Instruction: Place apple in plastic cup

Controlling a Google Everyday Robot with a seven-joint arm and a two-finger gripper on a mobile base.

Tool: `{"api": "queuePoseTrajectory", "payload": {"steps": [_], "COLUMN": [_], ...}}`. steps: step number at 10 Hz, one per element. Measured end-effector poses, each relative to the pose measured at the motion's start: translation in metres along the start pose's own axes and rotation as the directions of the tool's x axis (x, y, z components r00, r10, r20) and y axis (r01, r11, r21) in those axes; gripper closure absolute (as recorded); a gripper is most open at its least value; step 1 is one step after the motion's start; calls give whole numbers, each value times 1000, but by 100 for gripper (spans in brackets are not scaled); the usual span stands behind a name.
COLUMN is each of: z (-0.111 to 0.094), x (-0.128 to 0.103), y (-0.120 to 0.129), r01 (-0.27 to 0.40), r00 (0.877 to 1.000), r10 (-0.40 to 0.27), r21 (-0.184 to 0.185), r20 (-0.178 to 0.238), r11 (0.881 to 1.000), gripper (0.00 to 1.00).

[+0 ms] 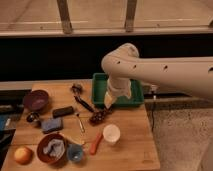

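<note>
Currently we see the end effector (108,103) hanging over the near left corner of the green tray (131,101), at the far side of the wooden counter (131,150). The thick white arm reaches in from the right. We cannot tell how far the end effector is open, and we see nothing in its hold.

The apple (22,155) sits at the near left corner of the counter, well apart from the end effector. To its right is a reddish-brown bowl (42,155) with a grey-blue cloth (53,147) in it. Just beside that bowl, on its right, stands the small blue cup (75,153); we cannot tell whether the two touch. The bowl lies between apple and cup.

Right of the blue cup lies a long orange thing (96,143), and beyond it stands a taller white cup (111,134). A purple bowl (36,100) sits at the far left, with a black block (63,111) and a blue sponge (51,124) nearer the middle.
</note>
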Motion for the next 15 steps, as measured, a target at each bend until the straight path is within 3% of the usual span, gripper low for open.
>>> {"api": "queuePoseTrajectory", "payload": {"steps": [3, 5, 8, 10, 12, 15], "z": [-4, -3, 5, 8, 7, 7], "x": [-29, -58, -93, -96, -89, -90], "y": [42, 84, 168, 234, 270, 265], "r01": [97, 188, 340, 446, 507, 503], "r00": [995, 982, 940, 895, 862, 864], "r10": [-97, -187, -339, -446, -507, -503], "r21": [-35, -34, -60, -90, -106, -98], "r20": [18, 24, 20, 23, 30, 27], "r11": [995, 982, 938, 890, 855, 859], "gripper": [34, 34, 34, 34, 34, 34]}}
